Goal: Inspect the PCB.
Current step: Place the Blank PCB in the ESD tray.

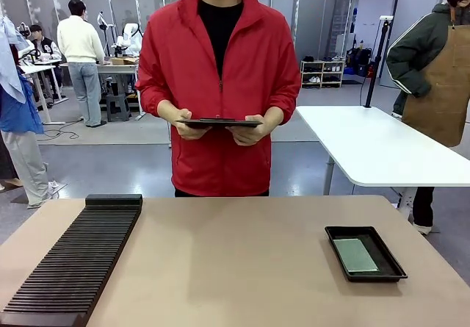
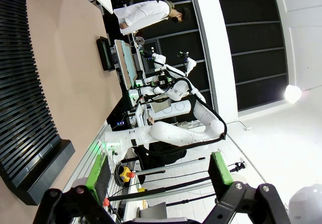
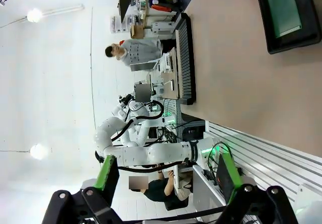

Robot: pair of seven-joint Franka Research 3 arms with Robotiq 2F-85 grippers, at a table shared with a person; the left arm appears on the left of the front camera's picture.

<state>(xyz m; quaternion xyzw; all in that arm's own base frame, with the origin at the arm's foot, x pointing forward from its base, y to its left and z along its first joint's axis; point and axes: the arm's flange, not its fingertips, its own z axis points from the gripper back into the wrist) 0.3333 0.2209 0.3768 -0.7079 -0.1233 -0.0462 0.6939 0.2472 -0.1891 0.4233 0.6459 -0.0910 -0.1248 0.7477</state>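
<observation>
A long black ribbed rack (image 1: 73, 264) is seen at the left of the tabletop (image 1: 235, 268). The left hand (image 2: 156, 176) is held spread, nothing between its fingers. The PCB (image 1: 355, 254) is seen lying flat inside a black tray (image 1: 389, 261) at the right. The right hand (image 3: 163, 176) is likewise spread and empty.

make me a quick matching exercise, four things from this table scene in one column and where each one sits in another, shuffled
Things:
1. PCB
2. black tray
3. black slotted rack
4. dark tablet

Places:
a. along the table's left side
b. held in the person's two hands
c. lying inside the tray
d. on the table's right side

Pairs: 1-c, 2-d, 3-a, 4-b
</observation>
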